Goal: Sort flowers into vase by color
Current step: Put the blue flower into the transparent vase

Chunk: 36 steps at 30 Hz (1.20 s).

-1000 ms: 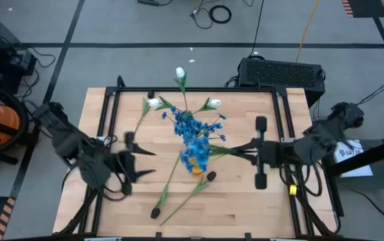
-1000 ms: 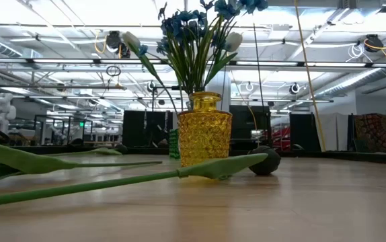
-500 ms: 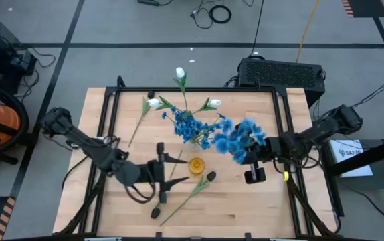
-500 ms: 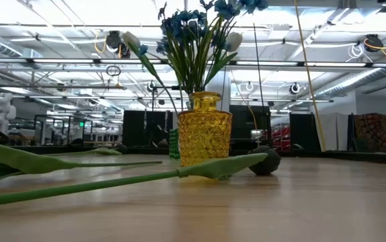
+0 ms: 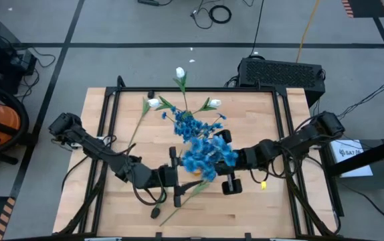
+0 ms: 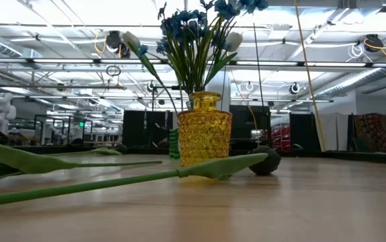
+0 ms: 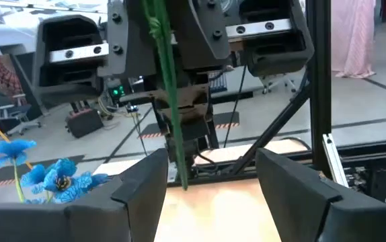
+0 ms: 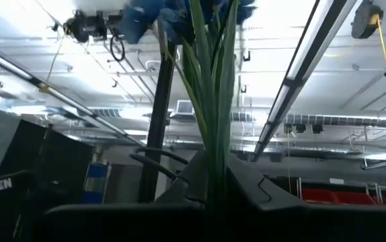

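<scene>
A grey tiled floor (image 5: 145, 27) crossed by dark seams is seen around the wooden table (image 5: 112, 120). Black cables (image 5: 212, 13) are coiled on it near the top, and a yellow cord (image 5: 306, 30) is run across it. A black box (image 5: 282, 72) is set behind the table. In the low view, a ceiling lit by long strip lights (image 6: 58, 30) is shown.

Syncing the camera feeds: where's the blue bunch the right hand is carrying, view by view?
High: blue bunch, centre, over the vase.
Low: not in it.
Left wrist: only its green stem, upper middle.
Right wrist: stems centre, blooms at top.
Shared landmark: that stem.
</scene>
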Each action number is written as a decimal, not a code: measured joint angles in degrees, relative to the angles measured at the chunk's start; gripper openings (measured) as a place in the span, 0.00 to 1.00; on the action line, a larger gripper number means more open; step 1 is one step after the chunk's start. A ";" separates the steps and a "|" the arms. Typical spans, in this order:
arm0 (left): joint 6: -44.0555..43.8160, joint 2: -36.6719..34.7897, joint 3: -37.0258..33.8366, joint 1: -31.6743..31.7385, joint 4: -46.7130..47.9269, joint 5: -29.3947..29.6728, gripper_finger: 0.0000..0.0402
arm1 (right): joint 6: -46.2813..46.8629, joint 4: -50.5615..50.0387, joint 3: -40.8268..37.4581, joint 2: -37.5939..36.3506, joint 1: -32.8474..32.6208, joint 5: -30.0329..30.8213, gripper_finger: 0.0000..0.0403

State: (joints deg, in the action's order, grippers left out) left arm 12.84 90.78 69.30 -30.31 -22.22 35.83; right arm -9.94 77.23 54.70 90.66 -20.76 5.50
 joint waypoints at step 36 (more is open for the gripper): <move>-5.01 -0.04 0.02 10.17 1.40 -19.61 0.49 | -0.21 -7.54 2.16 2.22 0.18 -4.18 0.04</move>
State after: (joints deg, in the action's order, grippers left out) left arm 7.84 90.74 69.32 -20.14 -20.82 16.22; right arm -10.16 69.69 56.86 92.88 -20.58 1.32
